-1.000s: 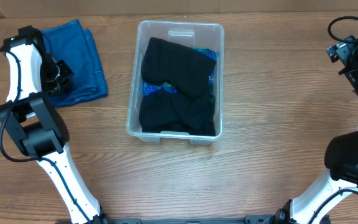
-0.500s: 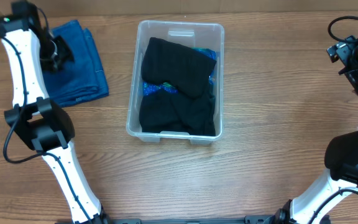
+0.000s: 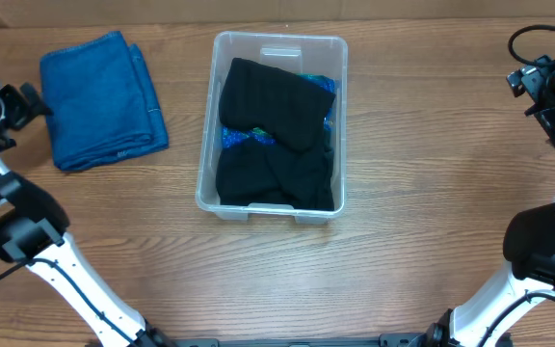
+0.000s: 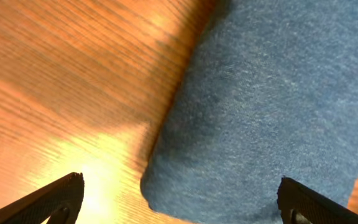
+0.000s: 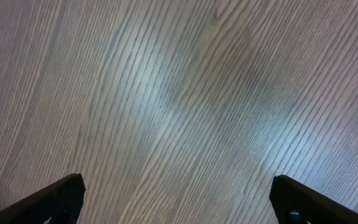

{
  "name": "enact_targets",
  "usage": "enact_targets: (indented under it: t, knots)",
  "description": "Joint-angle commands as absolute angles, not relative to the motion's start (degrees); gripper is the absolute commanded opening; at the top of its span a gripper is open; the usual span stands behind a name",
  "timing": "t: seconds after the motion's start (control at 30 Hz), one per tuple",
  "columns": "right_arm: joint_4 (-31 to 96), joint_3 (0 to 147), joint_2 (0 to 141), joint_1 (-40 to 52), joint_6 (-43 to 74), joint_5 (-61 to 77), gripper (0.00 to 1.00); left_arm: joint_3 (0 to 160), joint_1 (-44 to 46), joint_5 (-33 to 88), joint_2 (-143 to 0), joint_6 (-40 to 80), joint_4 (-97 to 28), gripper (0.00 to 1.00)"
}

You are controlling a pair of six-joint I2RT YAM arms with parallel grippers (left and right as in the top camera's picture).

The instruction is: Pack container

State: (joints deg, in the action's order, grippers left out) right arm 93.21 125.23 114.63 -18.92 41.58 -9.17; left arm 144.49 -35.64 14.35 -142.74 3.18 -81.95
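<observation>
The clear container (image 3: 204, 154) stands in the middle of the table, holding folded black clothes (image 3: 276, 172) over a bright blue patterned item (image 3: 230, 138). A folded blue towel (image 3: 99, 96) lies flat on the table to the left of it. My left gripper (image 3: 13, 106) hangs open just left of the towel, with nothing in it. In the left wrist view the towel (image 4: 272, 106) lies below my left gripper (image 4: 182, 202), its edge between the spread fingers (image 4: 58, 198). My right gripper (image 3: 547, 96) is open at the far right, over bare wood in its wrist view (image 5: 179, 202).
The wooden table (image 3: 422, 193) runs between the container and the right arm. Both arm bases stand at the front edge. The towel lies close to the table's back left edge.
My left gripper has opened, let go of the blue towel and moved left off it. The towel now lies uncovered. The right arm has not moved.
</observation>
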Motion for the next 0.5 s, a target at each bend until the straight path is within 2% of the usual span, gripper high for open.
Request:
enact_targets:
  t: [0.0,0.17,0.47]
  knots:
    - [93.10,125.29,113.16,-18.76,41.85,-9.30,1.00,139.22,-35.90,26.55,-142.71,-6.72,-78.32,0.99]
    - [93.10,125.29,113.16,-18.76,41.85,-9.30,1.00,131.61,-35.97,31.09,-142.76,-9.87,-70.50,1.00]
    - [93.10,125.29,113.16,-18.76,41.82,-9.30,1.00,125.40,-36.32,30.65,-142.78,-9.89,-61.82,0.97]
